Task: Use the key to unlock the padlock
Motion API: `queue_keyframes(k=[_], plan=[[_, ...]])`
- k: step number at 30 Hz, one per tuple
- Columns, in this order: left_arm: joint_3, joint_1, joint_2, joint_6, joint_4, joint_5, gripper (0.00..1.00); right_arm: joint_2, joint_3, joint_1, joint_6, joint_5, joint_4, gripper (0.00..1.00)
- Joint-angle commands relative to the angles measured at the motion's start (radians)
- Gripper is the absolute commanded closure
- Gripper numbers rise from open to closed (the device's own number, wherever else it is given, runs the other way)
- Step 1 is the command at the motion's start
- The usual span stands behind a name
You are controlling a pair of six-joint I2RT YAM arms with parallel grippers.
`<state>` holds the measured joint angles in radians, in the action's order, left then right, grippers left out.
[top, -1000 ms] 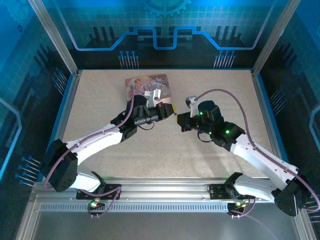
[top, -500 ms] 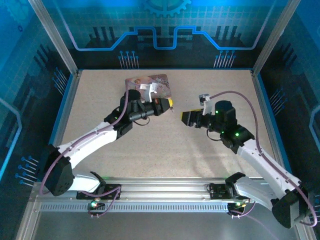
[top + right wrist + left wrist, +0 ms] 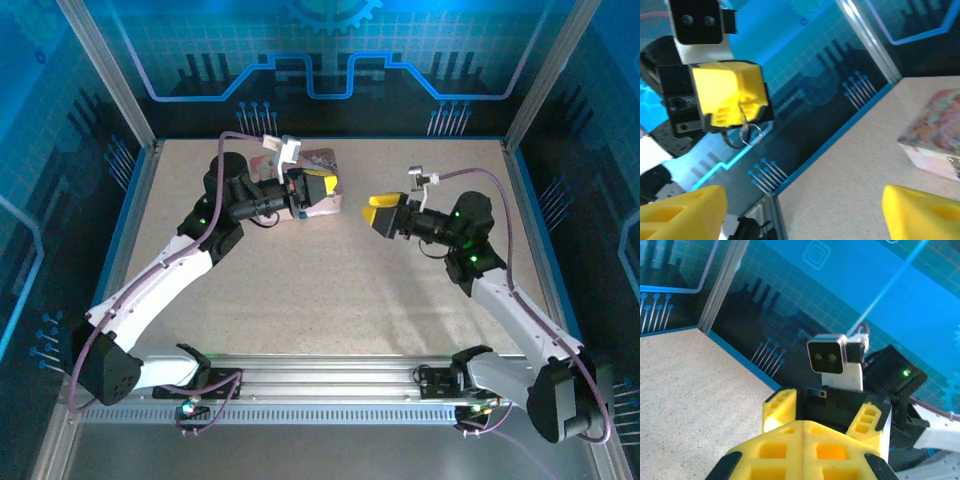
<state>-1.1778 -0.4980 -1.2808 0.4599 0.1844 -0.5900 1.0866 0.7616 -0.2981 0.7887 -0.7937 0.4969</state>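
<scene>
My left gripper (image 3: 322, 190) hangs above the near edge of the pink tin (image 3: 318, 160). In the right wrist view its yellow fingers (image 3: 732, 97) are pressed together on the key (image 3: 744, 119), a thin metal sliver. A small wire ring (image 3: 751, 134) dangles below the key. My right gripper (image 3: 378, 213) faces the left one from the right across a gap. Its jaws are wide apart with nothing between them (image 3: 802, 195). The left wrist view shows my own shut fingertips (image 3: 802, 427) and the open right gripper (image 3: 826, 412) opposite. The padlock is hidden.
The pink picture-printed tin (image 3: 935, 132) lies on the speckled table (image 3: 330, 290) at the back centre. Blue-lit walls and metal posts (image 3: 105, 75) enclose the table. The arm bases sit on a rail (image 3: 330, 385) at the near edge.
The grippers met tip to tip at mid-table a second ago. The right one opened and drew back to the right. The left arm rose and swung back over the tin.
</scene>
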Motion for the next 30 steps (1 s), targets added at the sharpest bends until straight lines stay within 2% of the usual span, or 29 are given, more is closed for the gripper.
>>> queue_keyframes(k=[1,9,19,30], plan=[[-0.046,0.005,0.018,-0.049,-0.037,-0.083,1.0,0.023,0.084,-0.052,-0.006,-0.075,0.069,0.2],[-0.055,0.005,0.0,-0.037,-0.024,-0.108,1.0,0.089,0.196,-0.144,-0.074,-0.051,-0.026,0.34],[-0.037,0.004,-0.006,-0.02,0.004,-0.105,1.0,0.132,0.232,-0.165,-0.066,-0.048,-0.044,0.52],[-0.033,0.004,-0.008,-0.023,0.001,-0.099,1.0,0.153,0.25,-0.177,-0.062,-0.037,-0.057,0.78]])
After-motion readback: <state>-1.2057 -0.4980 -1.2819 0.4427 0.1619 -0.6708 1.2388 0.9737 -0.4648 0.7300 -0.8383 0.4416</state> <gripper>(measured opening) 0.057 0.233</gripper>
